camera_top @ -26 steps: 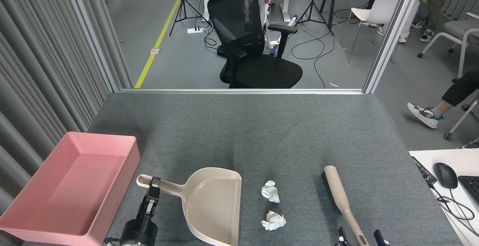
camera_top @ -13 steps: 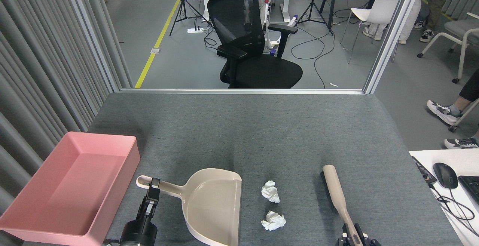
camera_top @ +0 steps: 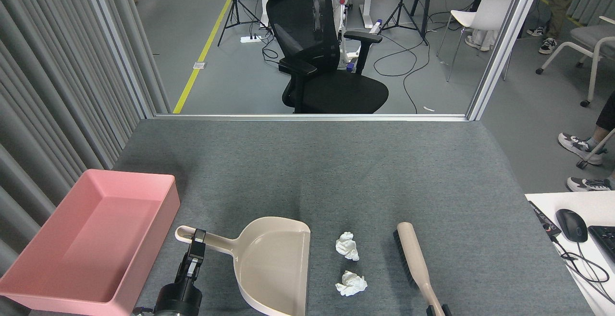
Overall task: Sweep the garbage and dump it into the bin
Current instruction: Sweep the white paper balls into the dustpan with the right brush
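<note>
Two unmarked wads [camera_top: 347, 246] beside dustpan [camera_top: 276, 263].

Bright, even overhead light fills the view, with no glare. Shadows are soft: a faint dark patch lies on the grey worktop [camera_top: 336, 172] behind the dustpan [camera_top: 276, 263], and a thin one beside the brush [camera_top: 413, 263]. Focus is sharp throughout. Straight lines bow slightly near the edges.
</note>
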Controlling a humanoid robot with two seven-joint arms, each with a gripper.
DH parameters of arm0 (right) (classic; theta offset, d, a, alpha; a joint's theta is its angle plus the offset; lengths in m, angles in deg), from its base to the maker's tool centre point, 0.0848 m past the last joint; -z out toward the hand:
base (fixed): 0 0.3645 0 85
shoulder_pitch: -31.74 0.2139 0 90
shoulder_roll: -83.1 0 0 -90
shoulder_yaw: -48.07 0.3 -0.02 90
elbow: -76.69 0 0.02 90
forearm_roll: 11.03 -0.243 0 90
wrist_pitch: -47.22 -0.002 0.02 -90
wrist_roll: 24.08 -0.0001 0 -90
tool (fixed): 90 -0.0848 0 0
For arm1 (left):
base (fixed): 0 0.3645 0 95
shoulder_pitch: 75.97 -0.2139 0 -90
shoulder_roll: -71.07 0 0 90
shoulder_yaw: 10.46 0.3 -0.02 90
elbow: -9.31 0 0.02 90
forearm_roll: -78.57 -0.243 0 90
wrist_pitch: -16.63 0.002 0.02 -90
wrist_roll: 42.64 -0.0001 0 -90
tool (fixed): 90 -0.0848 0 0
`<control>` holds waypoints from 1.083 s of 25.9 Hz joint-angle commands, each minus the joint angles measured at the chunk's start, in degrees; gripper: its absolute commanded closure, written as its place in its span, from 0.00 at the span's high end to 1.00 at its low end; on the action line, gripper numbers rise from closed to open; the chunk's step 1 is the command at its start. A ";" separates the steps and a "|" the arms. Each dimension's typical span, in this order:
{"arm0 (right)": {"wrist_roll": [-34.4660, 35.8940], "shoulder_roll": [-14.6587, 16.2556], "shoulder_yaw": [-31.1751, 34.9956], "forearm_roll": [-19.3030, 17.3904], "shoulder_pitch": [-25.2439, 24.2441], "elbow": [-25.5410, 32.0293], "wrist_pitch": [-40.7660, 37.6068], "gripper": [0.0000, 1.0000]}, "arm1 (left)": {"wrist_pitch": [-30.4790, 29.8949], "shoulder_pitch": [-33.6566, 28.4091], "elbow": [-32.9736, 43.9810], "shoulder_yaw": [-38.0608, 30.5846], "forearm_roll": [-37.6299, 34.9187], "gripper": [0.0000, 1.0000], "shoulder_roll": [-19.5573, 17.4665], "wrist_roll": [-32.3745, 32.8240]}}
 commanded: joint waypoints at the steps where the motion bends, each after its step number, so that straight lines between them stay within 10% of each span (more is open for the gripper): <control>1: -0.03 -1.74 -1.33 1.15 -1.76 0.51 0.03 0.00 | 0.25 0.00 -0.37 -0.08 -0.60 0.11 0.01 -1.25; 28: -0.12 -11.49 -24.89 4.58 6.50 -3.53 9.34 0.00 | -0.01 0.00 0.42 0.19 -2.54 0.11 -0.08 -3.62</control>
